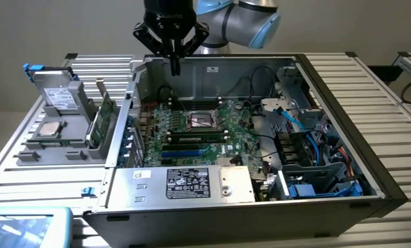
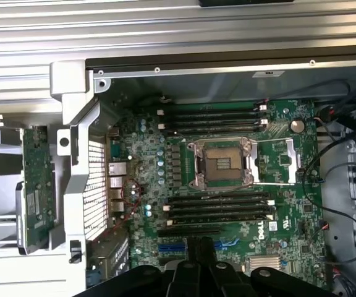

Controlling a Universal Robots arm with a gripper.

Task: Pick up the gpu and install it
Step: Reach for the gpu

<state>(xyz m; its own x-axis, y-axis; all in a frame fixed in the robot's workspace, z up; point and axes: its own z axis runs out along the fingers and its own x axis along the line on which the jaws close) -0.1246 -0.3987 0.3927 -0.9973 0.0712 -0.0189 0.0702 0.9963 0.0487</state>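
The gpu (image 1: 102, 123) is a green card standing on edge in a grey holder (image 1: 54, 155) at the exterior view's left, outside the open computer case (image 1: 343, 129). In the wrist view the gpu (image 2: 39, 176) shows as a green board beside the case's grey wall. My gripper (image 1: 174, 70) hangs shut and empty above the middle of the green motherboard (image 1: 191, 124), well apart from the gpu. Its black fingers (image 2: 193, 250) point down over the motherboard (image 2: 227, 185).
The holder also carries a silver hard drive (image 1: 57, 97) and a square processor chip (image 1: 50, 129). The motherboard's processor socket (image 2: 221, 164) stands empty. A labelled power supply (image 1: 191, 183) fills the case's near end; cables and drive bays (image 1: 309, 155) crowd its right side.
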